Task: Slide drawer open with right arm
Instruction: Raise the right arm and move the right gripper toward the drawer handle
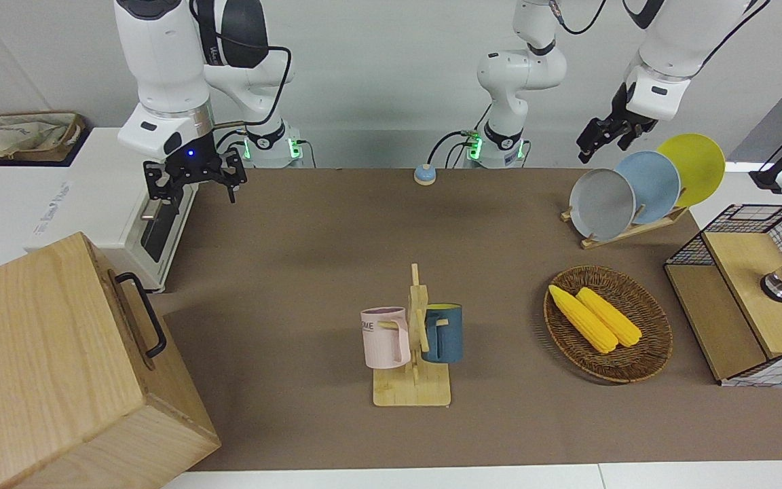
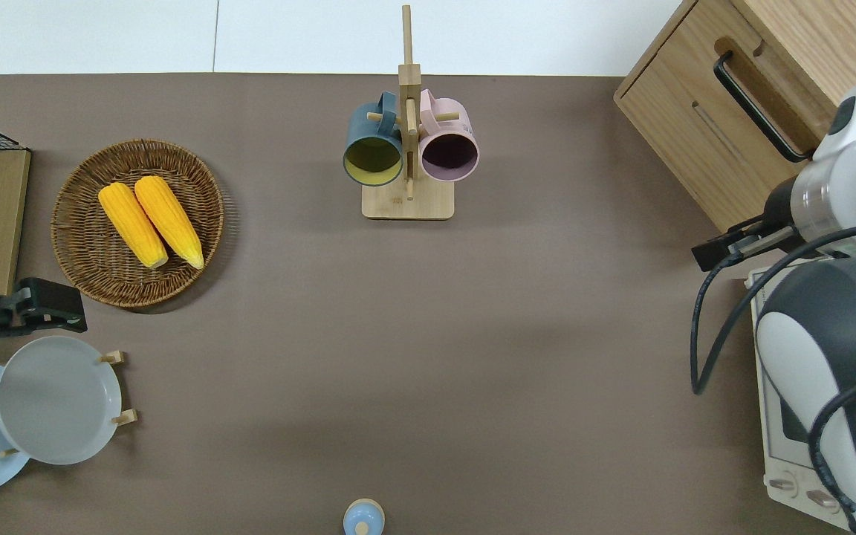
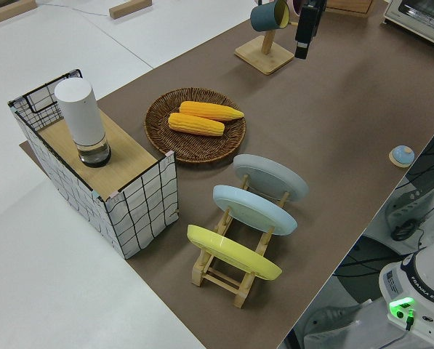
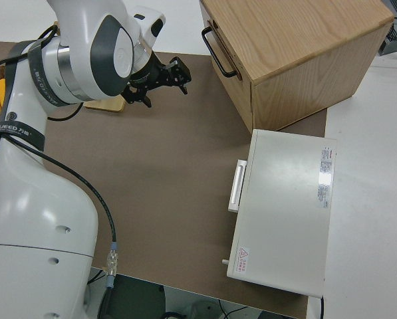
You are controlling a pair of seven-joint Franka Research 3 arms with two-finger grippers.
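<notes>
Pale-wood drawer (image 2: 703, 119) sits closed, well apart from the right gripper (image 1: 194, 178), whose fingers (image 1: 231, 187) are spread; left arm parked.

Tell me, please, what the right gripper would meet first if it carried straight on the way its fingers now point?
Probably the bare brown table mat: the right gripper points downward, its fingers spread, short of the drawer and its black handle. Depth is unclear.

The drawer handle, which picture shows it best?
The overhead view: the whole black handle shows against the drawer front. The front and right side views catch it slanted. The left side view misses it.
</notes>
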